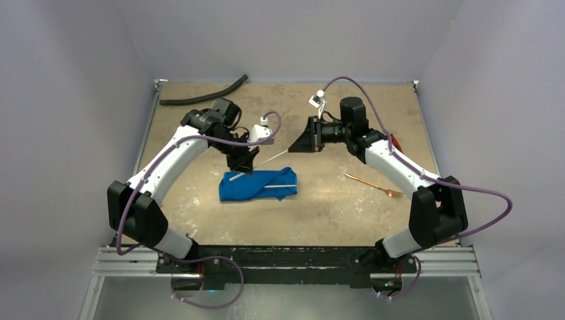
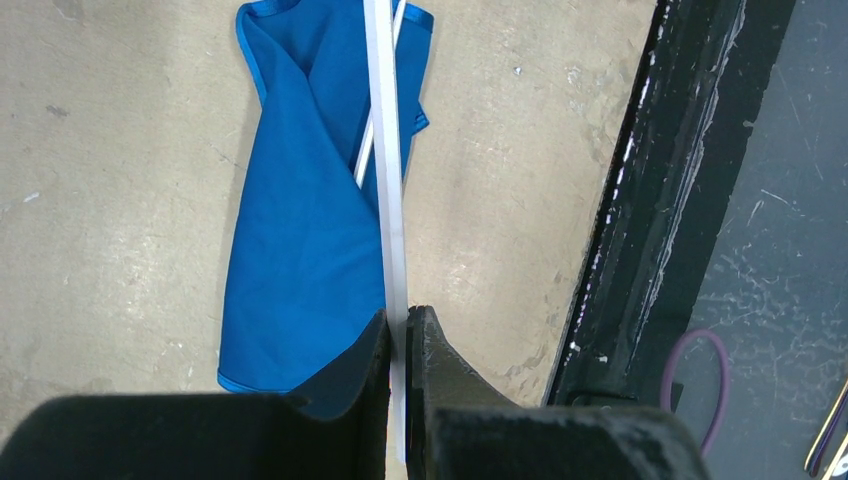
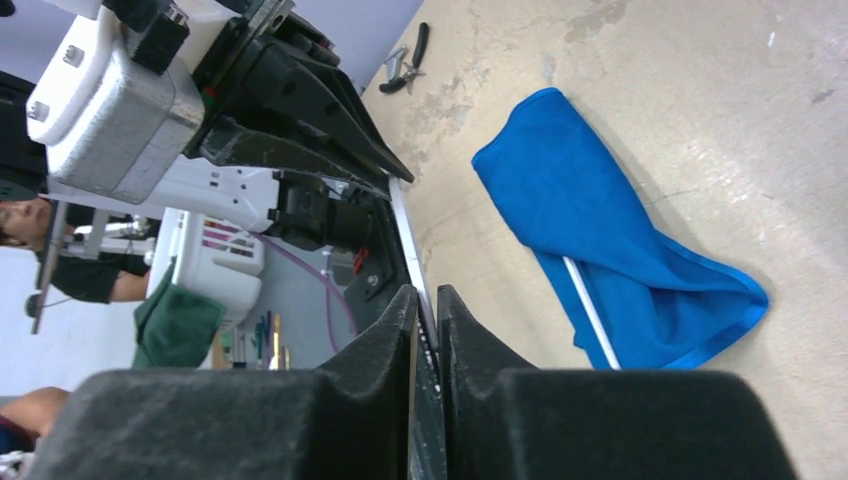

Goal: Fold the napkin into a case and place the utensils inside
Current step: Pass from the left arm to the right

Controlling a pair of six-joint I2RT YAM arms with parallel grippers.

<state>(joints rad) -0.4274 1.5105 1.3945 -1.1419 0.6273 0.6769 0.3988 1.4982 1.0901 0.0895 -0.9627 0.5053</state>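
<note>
The folded blue napkin [image 1: 250, 188] lies mid-desk [image 1: 333, 213], with a second silver piece [image 1: 281, 186] resting across its 3 o'clock end. Above its 12 o'clock edge, the left pincer [image 1: 245, 165] and the right pincer [image 1: 298, 144] are both clamped on one slim silver utensil [image 1: 270, 160], which slants between them. A copper fork [image 1: 373, 185] lies well apart at the napkin's 3 o'clock. A black hose [image 1: 203, 97] sits far off at 11 o'clock.

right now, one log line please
left gripper: shut on silver utensil | right gripper: shut on it too | napkin: folded, another utensil poking out | copper fork: on table
</note>
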